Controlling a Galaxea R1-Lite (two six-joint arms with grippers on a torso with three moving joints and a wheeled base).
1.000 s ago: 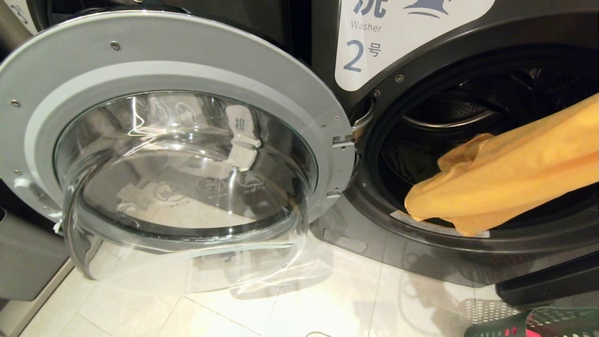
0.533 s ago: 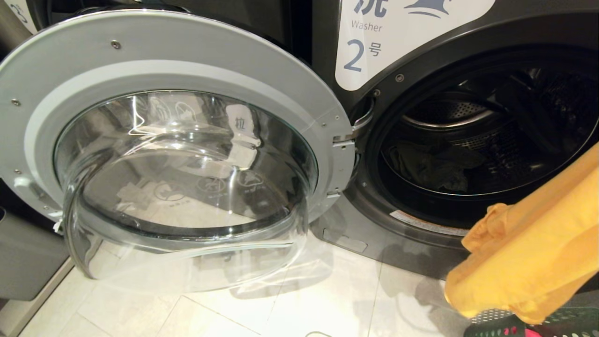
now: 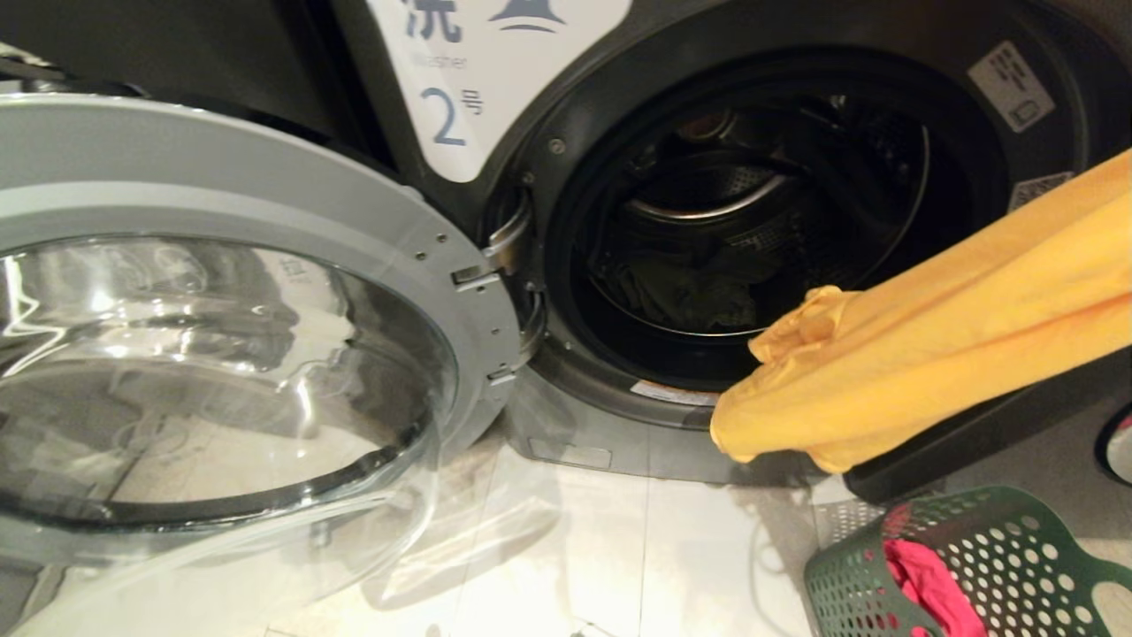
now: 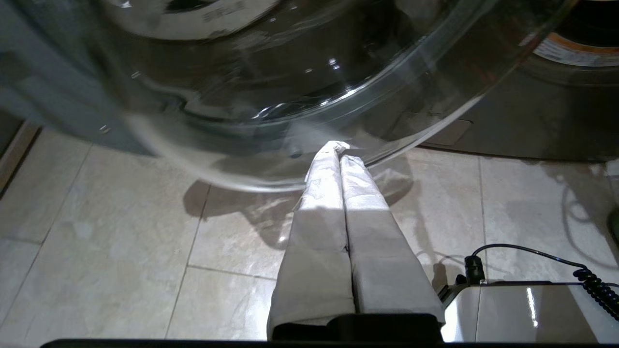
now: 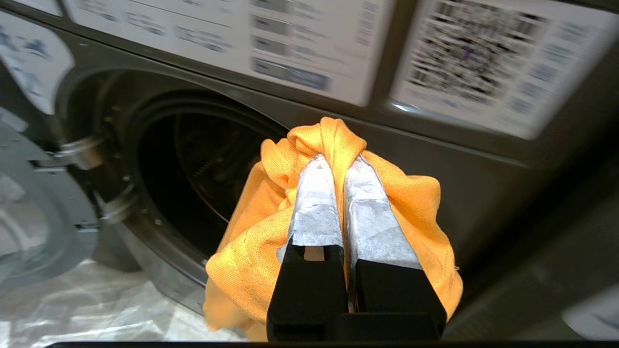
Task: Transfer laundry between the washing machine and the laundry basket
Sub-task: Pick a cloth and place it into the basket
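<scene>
Change since earlier: our head camera has swung, so the whole scene sits further left and the basket shows more fully; against the machine, the mustard-orange cloth (image 3: 920, 354) was draped over the drum's lip a second ago, hung lower beside the opening half a second ago, and now stretches outside the opening.

Head view, machine: we see the dark grey front-loading washing machine with the white label marked "2" (image 3: 566, 442), its round glass door with the pale grey ring (image 3: 221, 292) swung wide open to our left.
Head view, drum: a dark grey-olive cloth piece (image 3: 685, 296) lies inside it.
Head view, orange cloth: it runs in from our right edge, its bunched end hanging in front of the machine's lower rim, above the floor.
Head view, basket: the green perforated plastic laundry basket (image 3: 990, 548) stands on the pale tiled floor (image 3: 619, 548) at lower right, with a bright red-pink cloth (image 3: 929, 579) in it.

Left wrist view: our left gripper (image 4: 338, 150) has its white-wrapped fingers pressed together on nothing, low over the tiles beside the glass door.

Right wrist view: our right gripper (image 5: 338, 162) is clamped tight on a fold of the orange cloth, which bunches around both fingers, in front of the open drum.
</scene>
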